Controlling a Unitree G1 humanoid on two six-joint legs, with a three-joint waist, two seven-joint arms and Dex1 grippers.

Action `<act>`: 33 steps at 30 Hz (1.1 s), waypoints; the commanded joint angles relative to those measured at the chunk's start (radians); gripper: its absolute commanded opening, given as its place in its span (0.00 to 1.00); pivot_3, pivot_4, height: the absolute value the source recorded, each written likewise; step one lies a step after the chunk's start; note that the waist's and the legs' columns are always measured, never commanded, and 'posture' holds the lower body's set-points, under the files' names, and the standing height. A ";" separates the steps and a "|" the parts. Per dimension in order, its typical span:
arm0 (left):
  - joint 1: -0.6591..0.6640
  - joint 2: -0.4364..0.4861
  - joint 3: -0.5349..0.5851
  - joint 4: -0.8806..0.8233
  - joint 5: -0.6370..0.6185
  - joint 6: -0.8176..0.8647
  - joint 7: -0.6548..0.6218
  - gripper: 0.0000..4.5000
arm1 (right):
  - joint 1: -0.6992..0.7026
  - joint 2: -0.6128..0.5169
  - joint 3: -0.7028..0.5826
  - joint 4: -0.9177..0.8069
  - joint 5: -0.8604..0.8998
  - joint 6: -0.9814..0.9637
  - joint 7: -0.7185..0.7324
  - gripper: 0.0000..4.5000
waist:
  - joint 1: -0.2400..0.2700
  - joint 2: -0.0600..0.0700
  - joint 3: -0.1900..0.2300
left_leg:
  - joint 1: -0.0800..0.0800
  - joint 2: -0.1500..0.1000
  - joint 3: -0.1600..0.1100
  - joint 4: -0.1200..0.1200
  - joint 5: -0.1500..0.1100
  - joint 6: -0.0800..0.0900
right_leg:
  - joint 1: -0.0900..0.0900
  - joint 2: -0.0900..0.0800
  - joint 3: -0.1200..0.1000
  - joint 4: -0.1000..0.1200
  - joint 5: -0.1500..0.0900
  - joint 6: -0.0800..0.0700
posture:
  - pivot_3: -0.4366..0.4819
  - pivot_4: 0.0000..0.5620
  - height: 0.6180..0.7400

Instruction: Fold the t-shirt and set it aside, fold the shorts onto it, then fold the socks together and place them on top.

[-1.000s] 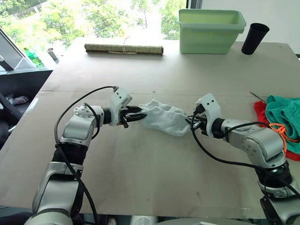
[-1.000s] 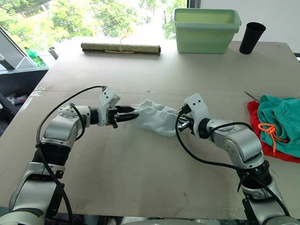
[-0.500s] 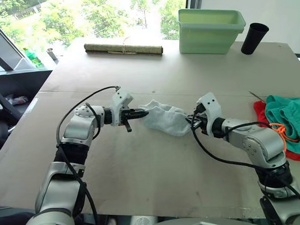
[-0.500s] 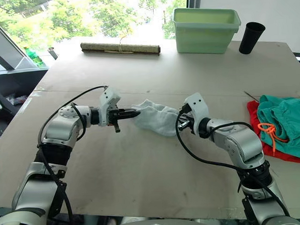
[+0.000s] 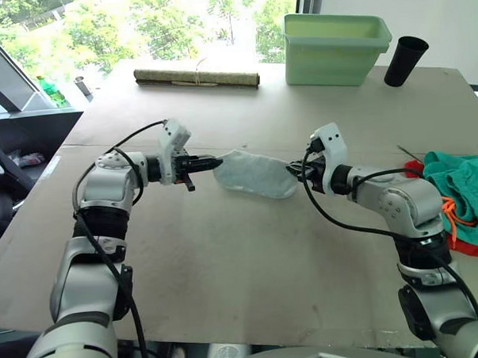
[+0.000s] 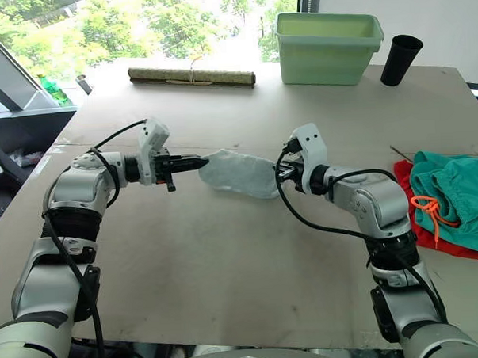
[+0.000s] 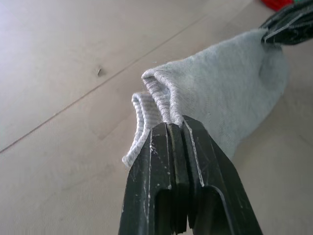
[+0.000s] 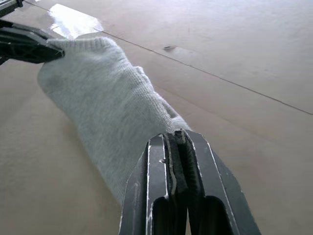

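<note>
- Left gripper [image 5: 209, 161]: I had its jaws pinched on the ribbed cuff end of the socks [image 5: 255, 173].
- Right gripper [image 5: 292, 169]: I had its jaws clamped on the opposite end, so the socks hung stretched between both grippers, just above the table [image 5: 227, 259].
- Shorts [image 5: 465, 189]: they lay on the t-shirt [image 5: 417, 171] at the table's right edge, well apart from the socks.

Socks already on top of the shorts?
No, the socks are stretched between the left end effector and right end effector, apart from the shorts.
</note>
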 commanded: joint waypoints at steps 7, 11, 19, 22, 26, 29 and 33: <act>-0.005 -0.033 -0.014 0.062 0.092 -0.100 0.105 0.00 | -0.098 -0.053 0.130 0.194 -0.114 -0.153 0.140 0.07 | -0.001 0.000 0.000 | 0.000 0.000 0.001 0.000 0.000 0.000 | 0.000 0.000 0.001 0.000 0.000 0.000 | 0.48 0.27 1.00; -0.008 -0.028 0.044 0.040 0.038 -0.012 0.125 0.32 | -0.046 -0.110 0.162 0.102 -0.172 -0.220 0.160 0.37 | -0.001 0.000 0.000 | 0.000 0.000 0.001 0.000 0.000 0.000 | -0.001 0.000 0.001 0.000 0.000 0.000 | 0.48 0.27 1.00; 0.091 -0.017 0.233 -0.161 -0.195 0.409 0.189 0.41 | 0.056 -0.089 0.159 -0.073 -0.157 -0.435 0.235 0.14 | -0.009 0.000 0.000 | 0.002 0.001 0.001 0.000 0.000 0.000 | 0.000 0.000 0.001 0.002 0.000 0.000 | 0.48 0.27 1.00; 0.135 -0.048 0.251 -0.251 -0.225 0.478 0.263 0.41 | 0.033 -0.029 0.210 0.029 -0.212 -0.495 0.228 0.01 | -0.012 -0.001 0.000 | 0.003 0.001 0.001 0.000 0.000 0.000 | 0.001 -0.001 0.002 0.003 0.000 0.000 | 0.48 0.27 1.00; 0.198 -0.070 0.259 -0.318 -0.225 0.499 0.343 0.52 | 0.007 0.035 0.275 0.225 -0.310 -0.580 0.200 0.00 | -0.012 -0.002 -0.001 | 0.003 0.001 0.001 0.000 0.000 0.000 | 0.000 -0.001 0.002 0.004 0.000 0.000 | 0.48 0.27 1.00; 0.217 -0.085 0.277 -0.357 -0.247 0.533 0.391 0.77 | 0.006 0.062 0.296 0.302 -0.346 -0.614 0.206 0.00 | -0.011 -0.002 0.000 | 0.003 0.000 0.001 0.000 0.000 -0.001 | 0.001 -0.001 0.002 0.003 0.000 0.000 | 0.48 0.27 1.00; 0.233 -0.094 0.286 -0.375 -0.267 0.582 0.441 0.99 | 0.013 0.079 0.296 0.341 -0.377 -0.633 0.208 0.00 | -0.014 -0.002 -0.001 | 0.004 0.000 0.001 0.000 0.000 -0.001 | 0.001 -0.002 0.003 0.003 0.000 0.000 | 0.48 0.27 1.00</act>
